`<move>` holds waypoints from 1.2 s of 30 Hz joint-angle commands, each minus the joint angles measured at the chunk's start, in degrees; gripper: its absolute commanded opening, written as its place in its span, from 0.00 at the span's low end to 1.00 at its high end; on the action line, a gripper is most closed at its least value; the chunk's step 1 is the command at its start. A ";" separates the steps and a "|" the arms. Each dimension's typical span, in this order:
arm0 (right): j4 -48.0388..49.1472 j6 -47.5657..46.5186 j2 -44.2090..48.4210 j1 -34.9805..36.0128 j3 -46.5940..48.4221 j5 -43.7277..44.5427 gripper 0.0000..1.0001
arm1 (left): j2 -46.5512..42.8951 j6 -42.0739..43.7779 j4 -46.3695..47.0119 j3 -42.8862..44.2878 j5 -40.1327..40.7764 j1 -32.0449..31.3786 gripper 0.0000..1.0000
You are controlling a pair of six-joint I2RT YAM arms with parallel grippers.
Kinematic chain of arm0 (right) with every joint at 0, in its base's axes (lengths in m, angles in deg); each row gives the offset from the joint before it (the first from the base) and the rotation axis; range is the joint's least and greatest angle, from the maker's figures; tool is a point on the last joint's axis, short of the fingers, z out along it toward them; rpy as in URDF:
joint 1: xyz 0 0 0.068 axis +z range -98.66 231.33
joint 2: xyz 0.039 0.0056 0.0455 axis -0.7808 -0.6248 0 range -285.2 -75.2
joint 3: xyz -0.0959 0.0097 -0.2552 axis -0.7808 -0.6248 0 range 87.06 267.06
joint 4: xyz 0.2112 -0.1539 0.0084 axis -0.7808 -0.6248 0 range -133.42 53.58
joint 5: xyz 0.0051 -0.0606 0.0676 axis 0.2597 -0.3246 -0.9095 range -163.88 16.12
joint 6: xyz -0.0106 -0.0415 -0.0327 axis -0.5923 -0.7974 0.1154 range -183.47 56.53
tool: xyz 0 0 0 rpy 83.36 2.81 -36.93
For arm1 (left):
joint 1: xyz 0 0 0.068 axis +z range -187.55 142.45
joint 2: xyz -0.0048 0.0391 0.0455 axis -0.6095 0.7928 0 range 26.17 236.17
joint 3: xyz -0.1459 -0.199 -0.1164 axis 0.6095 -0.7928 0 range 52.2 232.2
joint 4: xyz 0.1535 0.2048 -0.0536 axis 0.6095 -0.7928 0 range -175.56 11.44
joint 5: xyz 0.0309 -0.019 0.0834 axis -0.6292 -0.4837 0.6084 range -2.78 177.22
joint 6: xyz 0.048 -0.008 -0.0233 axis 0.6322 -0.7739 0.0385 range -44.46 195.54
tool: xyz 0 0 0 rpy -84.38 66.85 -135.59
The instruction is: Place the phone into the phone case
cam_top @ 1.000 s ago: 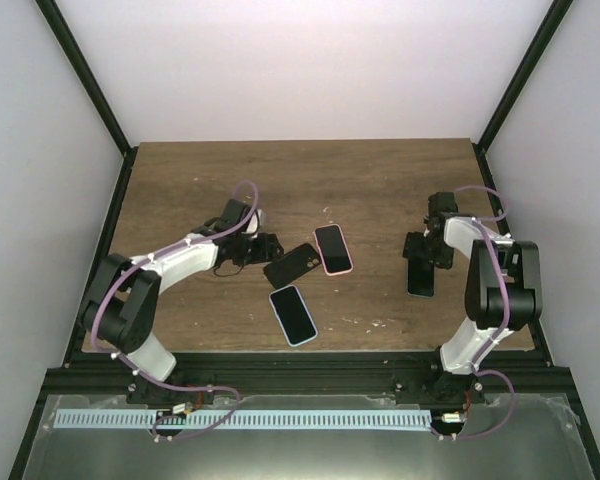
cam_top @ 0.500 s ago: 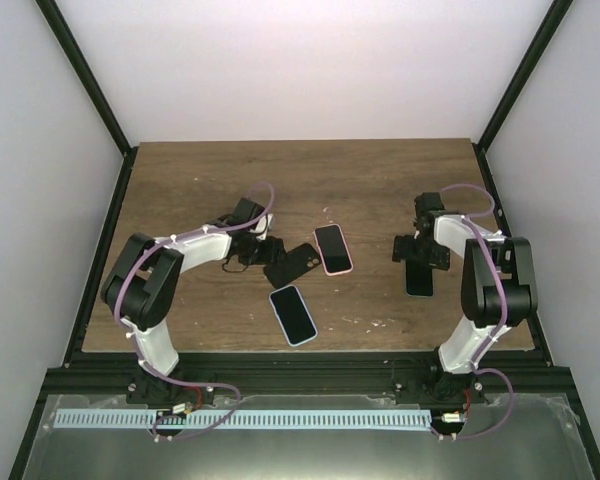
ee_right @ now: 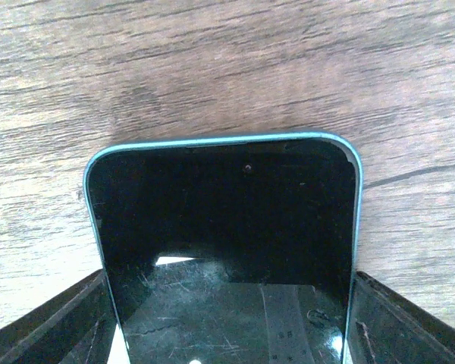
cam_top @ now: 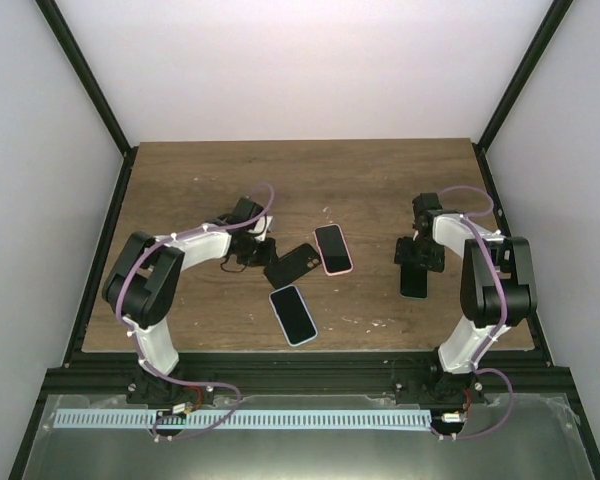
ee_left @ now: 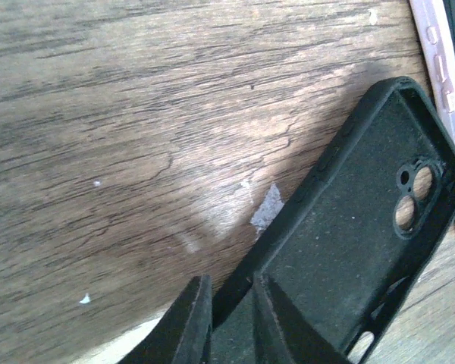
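Note:
The black phone case lies open side up near the table's middle, camera holes at its far end. My left gripper is at its left edge. In the left wrist view this gripper is shut on the case's side wall, one finger outside and one inside. The phone, dark screen up with a teal rim, lies on the right side of the table. My right gripper spans its width, with the fingers pressed against both long edges.
A phone in a pink case lies just right of the black case, its edge showing in the left wrist view. A blue-rimmed phone lies nearer the front edge. The wooden table has black frame posts at its corners.
My left gripper reached the black case and closed on its side wall. My right gripper and the phone under it shifted slightly left.

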 commanded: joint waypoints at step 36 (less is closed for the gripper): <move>5.02 5.13 13.95 9.80 -1.24 -16.48 0.67 | 8.37 6.64 -1.06 9.69 0.81 -0.94 0.46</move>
